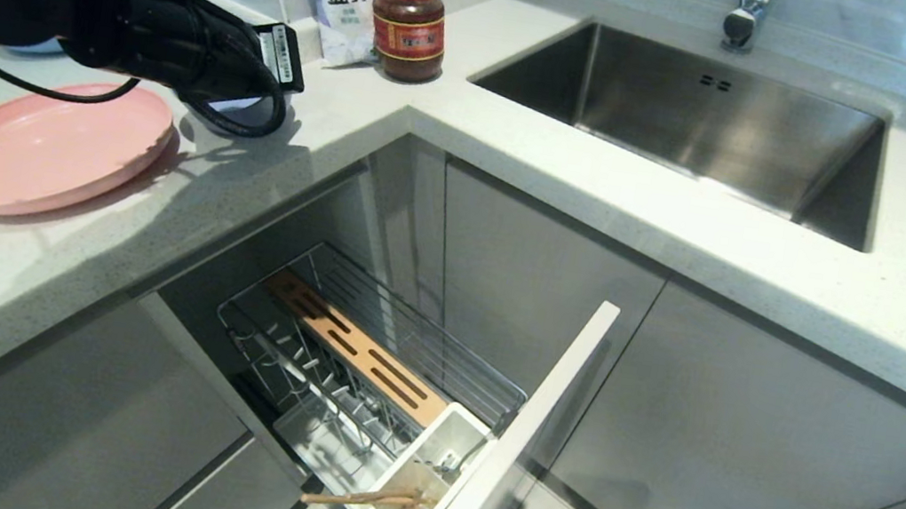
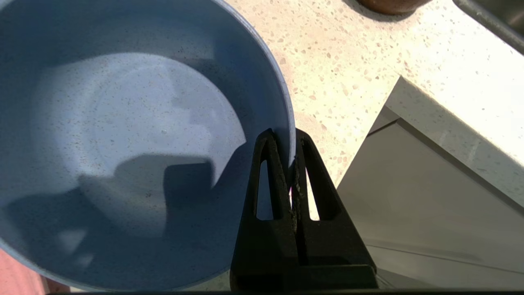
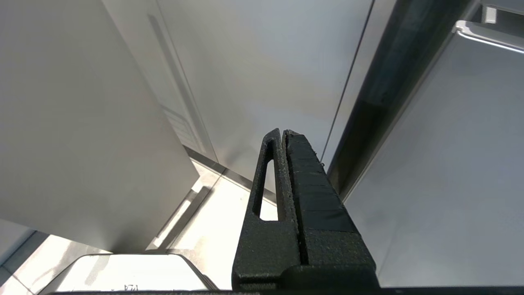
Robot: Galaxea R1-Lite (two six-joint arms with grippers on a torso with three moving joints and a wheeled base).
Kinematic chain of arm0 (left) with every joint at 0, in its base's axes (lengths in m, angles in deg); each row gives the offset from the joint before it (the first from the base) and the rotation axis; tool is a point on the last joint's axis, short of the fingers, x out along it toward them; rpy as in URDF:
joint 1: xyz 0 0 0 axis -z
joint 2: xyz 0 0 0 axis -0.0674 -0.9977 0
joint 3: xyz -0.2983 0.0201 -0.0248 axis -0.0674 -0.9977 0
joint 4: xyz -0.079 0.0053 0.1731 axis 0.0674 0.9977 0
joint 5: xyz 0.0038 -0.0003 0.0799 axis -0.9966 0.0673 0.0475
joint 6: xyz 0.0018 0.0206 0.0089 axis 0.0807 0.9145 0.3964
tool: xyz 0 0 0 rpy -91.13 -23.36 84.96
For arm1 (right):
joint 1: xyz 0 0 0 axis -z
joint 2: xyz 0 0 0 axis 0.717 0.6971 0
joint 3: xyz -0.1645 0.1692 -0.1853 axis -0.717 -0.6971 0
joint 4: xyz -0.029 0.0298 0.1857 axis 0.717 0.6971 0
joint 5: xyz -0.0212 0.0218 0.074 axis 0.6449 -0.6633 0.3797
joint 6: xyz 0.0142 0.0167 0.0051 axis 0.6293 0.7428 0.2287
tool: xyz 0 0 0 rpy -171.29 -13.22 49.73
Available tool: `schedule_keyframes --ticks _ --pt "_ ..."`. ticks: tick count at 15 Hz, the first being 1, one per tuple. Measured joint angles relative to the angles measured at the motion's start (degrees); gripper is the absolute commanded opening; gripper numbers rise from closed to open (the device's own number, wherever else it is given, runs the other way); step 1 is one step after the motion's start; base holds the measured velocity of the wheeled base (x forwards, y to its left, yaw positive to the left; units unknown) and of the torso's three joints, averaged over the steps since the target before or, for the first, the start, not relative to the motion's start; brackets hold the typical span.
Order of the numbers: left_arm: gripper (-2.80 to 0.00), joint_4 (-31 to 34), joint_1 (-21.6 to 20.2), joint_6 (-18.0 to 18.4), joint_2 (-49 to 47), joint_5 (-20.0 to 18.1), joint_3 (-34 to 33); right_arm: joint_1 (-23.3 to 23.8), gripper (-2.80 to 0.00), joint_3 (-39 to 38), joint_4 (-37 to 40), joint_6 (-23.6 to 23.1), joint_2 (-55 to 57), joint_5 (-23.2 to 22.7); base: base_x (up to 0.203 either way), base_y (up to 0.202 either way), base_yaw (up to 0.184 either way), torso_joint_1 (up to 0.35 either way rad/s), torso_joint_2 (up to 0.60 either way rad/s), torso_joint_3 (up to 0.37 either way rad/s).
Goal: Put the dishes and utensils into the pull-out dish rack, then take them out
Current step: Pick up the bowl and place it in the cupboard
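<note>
On the desk at ten o'clock, the left gripper (image 2: 292,164) has its jaws clamped on the rim of the blue-grey bowl (image 2: 135,139), hidden behind the arm in the head view. The pink plate (image 1: 42,148) lies beside it, partly covered. Chopsticks (image 1: 371,501) poke from the pull-out dish rack (image 1: 364,367) at six o'clock. The right gripper (image 3: 284,164) is parked with its jaws pressed together.

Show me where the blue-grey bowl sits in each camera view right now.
Head view: almost wholly hidden behind the left arm; only a pale sliver of the blue-grey bowl shows.
Left wrist view: fills the picture, left gripper clamped on its rim.
Right wrist view: not in it.
Shared landmark: pink plate.
</note>
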Motion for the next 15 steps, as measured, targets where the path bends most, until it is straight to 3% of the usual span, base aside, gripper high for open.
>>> schedule_keyframes --ticks 2,6,10,15 --pt "-2.8 0.7 0.0 -0.1 0.5 -0.1 0.0 0.0 -2.8 0.0 0.0 0.0 0.0 0.0 0.0 0.0 0.0 0.0 0.0 0.0" --pt "-2.8 8.2 0.1 -0.2 4.2 -0.3 0.1 0.0 -2.8 0.0 0.0 0.0 0.0 0.0 0.0 0.0 0.0 0.0 0.0 0.0" --pt "-2.8 8.6 0.8 -1.8 10.0 -0.3 0.0 0.0 -2.8 0.0 0.0 0.0 0.0 0.0 0.0 0.0 0.0 0.0 0.0 0.0" --pt "-2.8 8.4 5.1 -3.2 20.1 -0.1 -4.2 0.0 -2.8 0.0 0.0 0.0 0.0 0.0 0.0 0.0 0.0 0.0 0.0 0.0"
